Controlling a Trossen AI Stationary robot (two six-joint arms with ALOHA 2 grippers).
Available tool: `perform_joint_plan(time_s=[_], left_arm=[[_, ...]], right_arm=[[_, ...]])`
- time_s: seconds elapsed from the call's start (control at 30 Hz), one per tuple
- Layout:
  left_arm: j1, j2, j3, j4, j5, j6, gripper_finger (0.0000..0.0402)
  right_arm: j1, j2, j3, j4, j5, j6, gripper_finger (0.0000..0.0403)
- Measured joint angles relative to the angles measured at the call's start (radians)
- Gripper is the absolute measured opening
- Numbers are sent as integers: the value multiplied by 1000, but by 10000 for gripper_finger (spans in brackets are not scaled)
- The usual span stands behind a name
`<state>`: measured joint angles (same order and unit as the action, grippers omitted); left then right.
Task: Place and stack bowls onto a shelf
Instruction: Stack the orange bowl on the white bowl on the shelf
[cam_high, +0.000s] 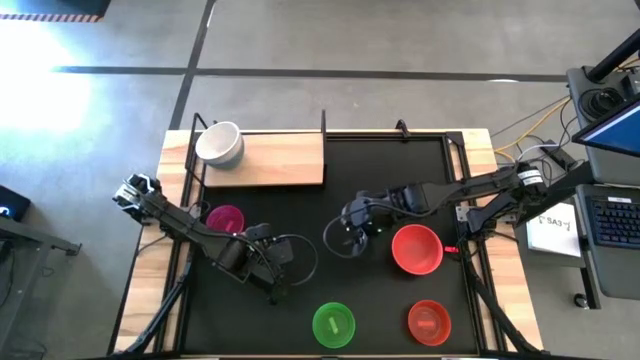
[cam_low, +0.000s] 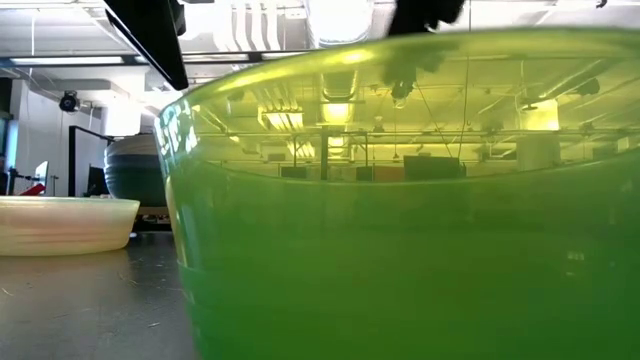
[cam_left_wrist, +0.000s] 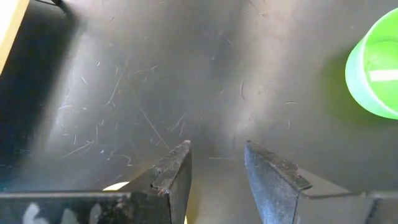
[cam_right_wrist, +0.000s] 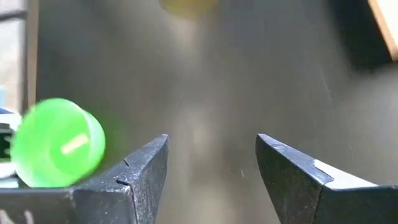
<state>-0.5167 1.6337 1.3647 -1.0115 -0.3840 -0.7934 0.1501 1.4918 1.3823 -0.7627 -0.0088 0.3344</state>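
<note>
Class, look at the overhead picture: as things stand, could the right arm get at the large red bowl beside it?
Probably yes. The right gripper hangs with fingers open just beside the large red bowl, and only bare table shows between them. The left gripper waits well away, near the green bowl.

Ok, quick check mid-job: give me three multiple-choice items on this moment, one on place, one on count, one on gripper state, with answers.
1. Where is the white bowl?
A. on the shelf
B. on the black table
C. in a gripper

2. How many red bowls are on the table?
A. none
B. one
C. two

3. What does the right gripper hold?
A. the green bowl
B. nothing, open
C. a red bowl

Answers: 1 A, it sits at the board's left end. 2 C, a larger and a smaller one. 3 B, bare table shows between its fingers.
</note>
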Motion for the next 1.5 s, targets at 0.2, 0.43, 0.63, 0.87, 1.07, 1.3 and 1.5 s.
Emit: perform_joint_plan(time_s=[0.2, 0.43, 0.63, 0.87, 1.07, 1.3, 1.5], left_arm=[[0, 0, 0, 0, 0, -1, 131], [0, 0, 0, 1, -1, -1, 131], [0, 0, 0, 1, -1, -1, 131], [0, 0, 0, 0, -1, 13, 131], [0, -1, 0, 0, -2, 17, 131], [0, -1, -2, 0, -2, 17, 131], [0, -1, -6, 1, -3, 17, 131]], right_arm=[[0, -2, 0, -334, 8, 159, 228], [0, -4, -63, -596, 0, 440, 228], [16, -5, -157, -519, -104, 485, 228], [53, -7, -191, -417, -160, 522, 228], [90, -5, -242, -301, -158, 576, 228], [123, -5, -322, -243, -121, 636, 227], [139, -5, -376, -176, -120, 633, 201]])
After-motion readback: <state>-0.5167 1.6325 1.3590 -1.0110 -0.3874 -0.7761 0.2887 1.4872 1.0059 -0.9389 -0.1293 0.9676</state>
